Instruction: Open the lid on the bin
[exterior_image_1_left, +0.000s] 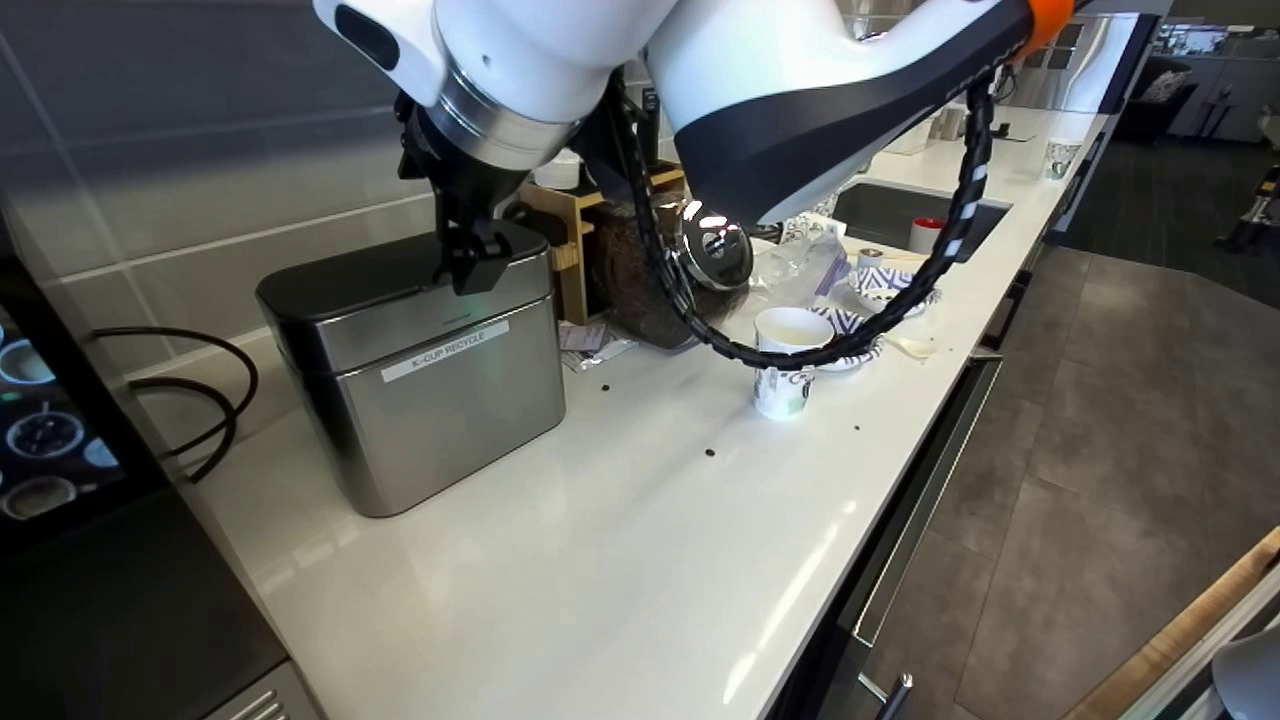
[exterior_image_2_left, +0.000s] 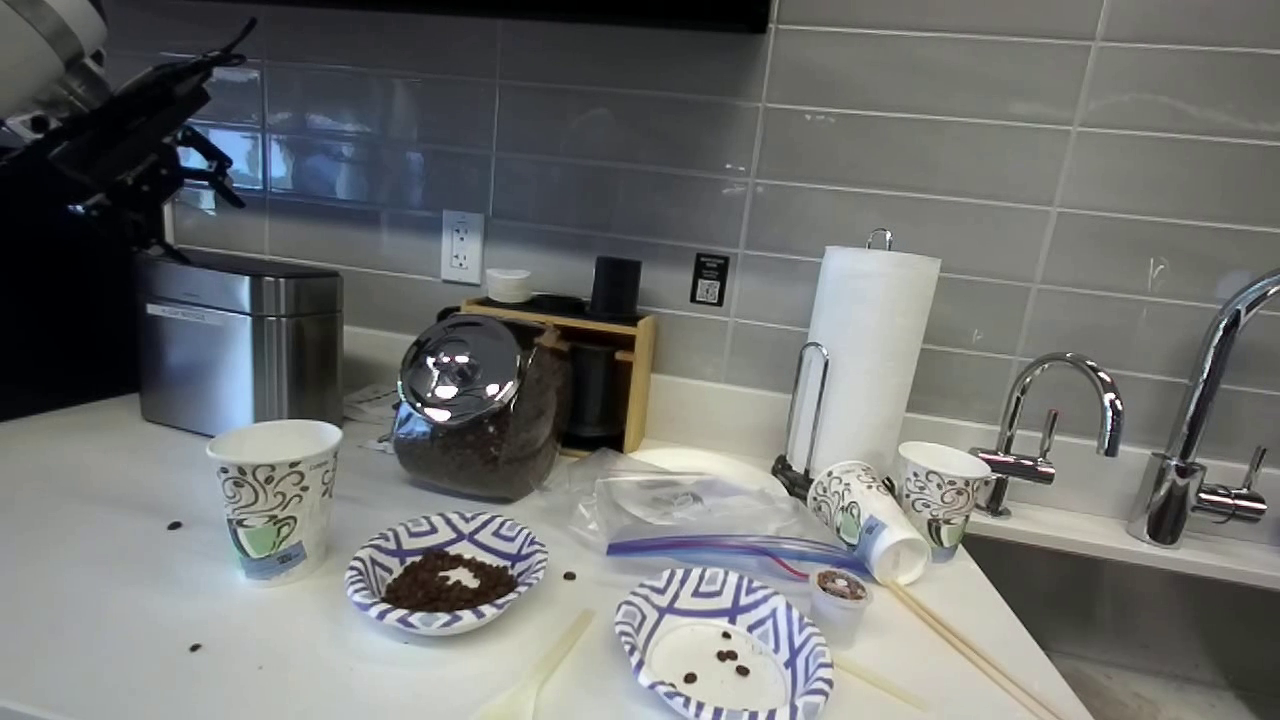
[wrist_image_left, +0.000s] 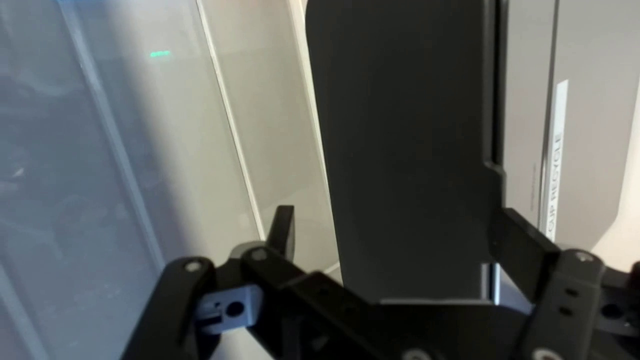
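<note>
Wrist view: held the Robotiq gripper (wrist_image_left: 405, 240) with jaws well apart, low in the frame, over the closed black lid (wrist_image_left: 410, 135) of the stainless-steel K-Cup recycling bin (wrist_image_left: 592, 125), right of centre, presumably to pry up the front edge.

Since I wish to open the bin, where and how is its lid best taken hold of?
Probably the front lip of the lid, from above on the labelled side: in the wrist view this lip juts past the edge beside it, and the tiled wall stands behind the bin.
</note>
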